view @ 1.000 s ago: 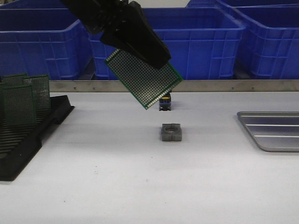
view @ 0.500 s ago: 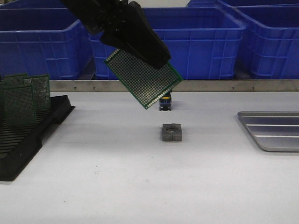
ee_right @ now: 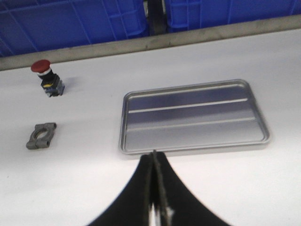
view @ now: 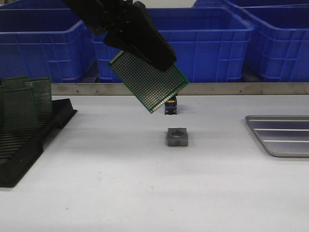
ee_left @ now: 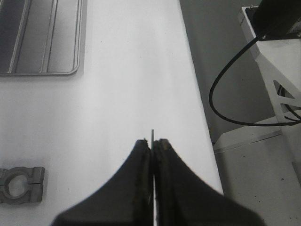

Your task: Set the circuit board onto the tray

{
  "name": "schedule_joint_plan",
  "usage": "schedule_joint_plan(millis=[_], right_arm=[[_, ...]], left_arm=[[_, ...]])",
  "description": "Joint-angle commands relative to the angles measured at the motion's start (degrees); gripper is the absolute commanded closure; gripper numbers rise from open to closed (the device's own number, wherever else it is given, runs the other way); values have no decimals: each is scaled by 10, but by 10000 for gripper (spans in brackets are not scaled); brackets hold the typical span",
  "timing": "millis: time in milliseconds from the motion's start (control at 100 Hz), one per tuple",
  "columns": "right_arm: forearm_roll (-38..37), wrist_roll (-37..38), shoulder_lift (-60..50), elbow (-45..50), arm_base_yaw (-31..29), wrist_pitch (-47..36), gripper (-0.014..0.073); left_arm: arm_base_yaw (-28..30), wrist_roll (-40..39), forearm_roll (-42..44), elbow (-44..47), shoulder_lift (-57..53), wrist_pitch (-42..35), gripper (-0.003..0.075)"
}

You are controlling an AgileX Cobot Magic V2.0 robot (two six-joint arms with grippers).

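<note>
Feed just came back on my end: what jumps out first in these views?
The left gripper holds a green circuit board tilted in the air above the table's middle, over a grey clamp block. The tray lies bare at the right edge. More boards stand in the black rack at left.

White tabletop (view: 145,193), metal rail (view: 217,89) at back, blue crates (view: 212,43) behind; grey floor (ee_left: 263,188).

Tray (view: 282,136) cut off at right edge
</note>
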Motion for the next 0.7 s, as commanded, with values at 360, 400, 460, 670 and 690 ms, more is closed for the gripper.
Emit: schedule_joint_plan(millis=[360,400,460,670,690], right_arm=[[211,-275,206,-113,186,-28,208],[228,-309,227,-122,203,-29,209],[258,-361,256,-136,233,-28,209],[360,-585,358,-183,309,-33,209],[370,-603,368,-187,313,-33,209]], left_arm=[[-4,-2,-42,-17,-27,38,741],[-4,-2,-42,-17,-27,38,741],[-4,-2,-42,-17,-27,38,741],[-4,-2,-42,-17,-27,38,741],[-4,-2,-42,-17,-27,38,741]])
